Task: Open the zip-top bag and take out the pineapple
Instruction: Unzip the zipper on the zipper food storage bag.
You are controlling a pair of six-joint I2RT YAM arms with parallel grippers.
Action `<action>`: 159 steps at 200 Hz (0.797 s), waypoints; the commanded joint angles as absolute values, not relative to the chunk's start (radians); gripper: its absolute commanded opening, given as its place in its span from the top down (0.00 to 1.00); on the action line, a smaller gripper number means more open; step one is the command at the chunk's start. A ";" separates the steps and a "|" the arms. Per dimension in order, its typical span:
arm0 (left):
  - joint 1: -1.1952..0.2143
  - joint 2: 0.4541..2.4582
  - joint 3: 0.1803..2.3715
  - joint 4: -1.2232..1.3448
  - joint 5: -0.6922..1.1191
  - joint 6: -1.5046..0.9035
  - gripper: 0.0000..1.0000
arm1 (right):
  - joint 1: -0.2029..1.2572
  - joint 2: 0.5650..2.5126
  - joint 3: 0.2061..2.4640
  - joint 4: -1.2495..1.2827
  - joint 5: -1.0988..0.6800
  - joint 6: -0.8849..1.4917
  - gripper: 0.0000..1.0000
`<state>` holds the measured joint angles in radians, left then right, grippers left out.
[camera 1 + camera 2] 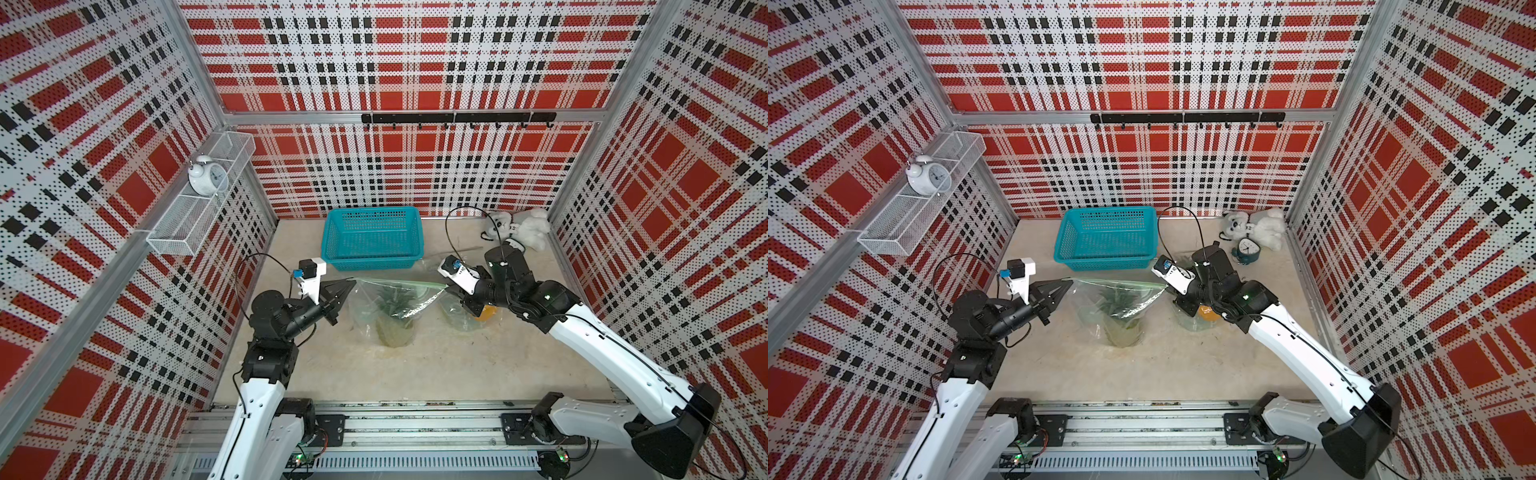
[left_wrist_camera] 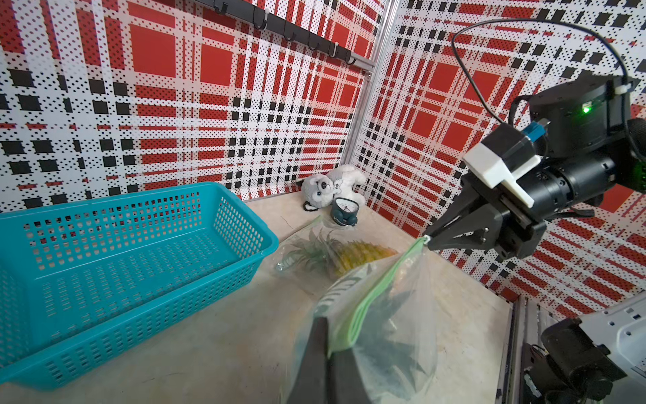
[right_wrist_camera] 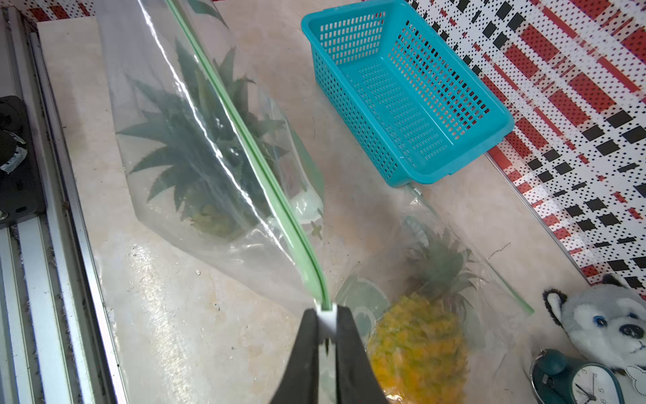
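Observation:
A clear zip-top bag (image 1: pixel 390 297) (image 1: pixel 1121 299) hangs stretched between my two grippers, its bottom resting on the table. The pineapple (image 1: pixel 395 328) (image 3: pixel 202 175) stands inside it, with dark green leaves and a greenish body. My left gripper (image 1: pixel 353 284) (image 2: pixel 328 349) is shut on the bag's left corner at the green zip strip (image 2: pixel 370 300). My right gripper (image 1: pixel 448 286) (image 3: pixel 328 314) is shut on the white slider (image 3: pixel 328 313) at the strip's other end. The strip (image 3: pixel 251 147) runs taut as one line away from the slider.
A second clear bag with a yellow pineapple (image 3: pixel 419 342) (image 1: pixel 484 313) lies under my right arm. A teal basket (image 1: pixel 374 262) stands just behind the held bag. A plush husky (image 1: pixel 523 228) and a small dark teal clock (image 1: pixel 1248 249) sit at the back right corner.

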<state>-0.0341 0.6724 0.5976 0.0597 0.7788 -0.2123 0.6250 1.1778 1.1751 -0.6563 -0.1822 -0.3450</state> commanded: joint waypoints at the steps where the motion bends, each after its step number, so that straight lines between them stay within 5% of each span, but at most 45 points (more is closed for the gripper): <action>1: -0.003 0.658 0.627 0.097 0.716 -0.202 1.00 | 0.586 1.157 1.159 -0.753 -0.082 -0.337 0.97; 74: -0.017 0.666 0.609 0.097 0.788 -0.205 1.00 | 0.588 1.175 1.174 -0.705 -0.267 -0.404 0.98; 159: -0.188 0.706 0.589 0.119 0.680 -0.210 1.00 | 0.644 1.244 1.223 -0.641 -0.371 -0.419 0.98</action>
